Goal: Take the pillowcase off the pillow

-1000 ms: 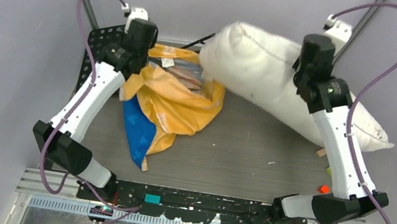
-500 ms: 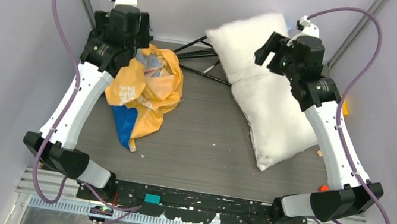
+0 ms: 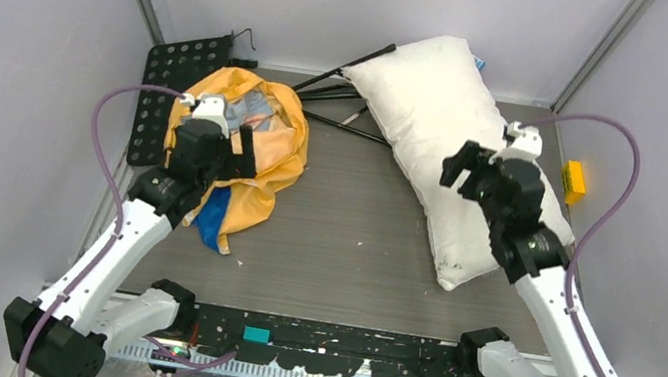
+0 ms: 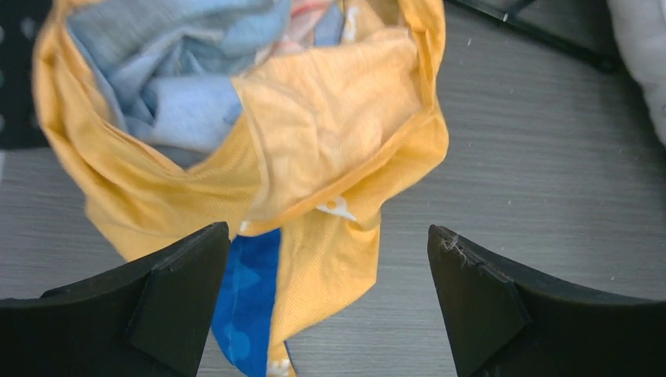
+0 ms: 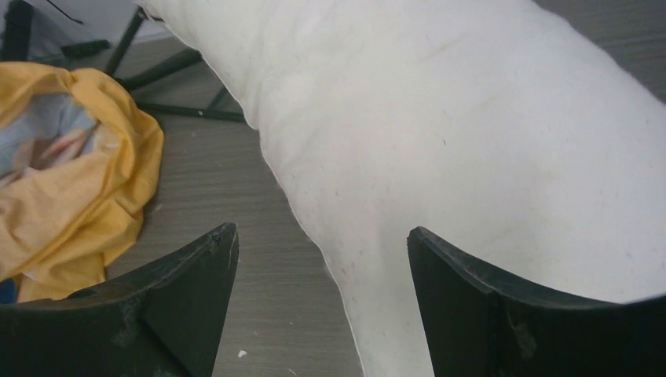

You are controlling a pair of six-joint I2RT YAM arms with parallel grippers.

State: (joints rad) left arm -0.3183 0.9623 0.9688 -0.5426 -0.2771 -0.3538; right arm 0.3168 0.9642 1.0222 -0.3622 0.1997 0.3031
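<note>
The pillowcase (image 3: 260, 152) lies in a crumpled heap at the table's left, orange-yellow side out, with a blue flap (image 3: 214, 215) at its near edge. The pillow (image 3: 433, 113) is bare, white and plump, and rests diagonally on the right, apart from the cover. My left gripper (image 3: 218, 162) hovers over the heap's near side. In the left wrist view it (image 4: 326, 229) is open above the pillowcase (image 4: 330, 133), gripping nothing. My right gripper (image 3: 471, 170) hangs open over the pillow's near half, and its wrist view (image 5: 322, 229) shows the pillow (image 5: 471, 133) edge below the spread fingers.
A black perforated plate (image 3: 176, 72) lies at the back left, partly under the cover. Thin black rods (image 3: 348, 74) stretch from the pillow's far end towards the heap. A small yellow block (image 3: 573, 181) sits by the right wall. Grey walls close in three sides.
A second ago both grippers were shut, left on the cover and right on the pillow. Both have opened and let go, the pillow has dropped flat, and both arms have pulled back nearer.
</note>
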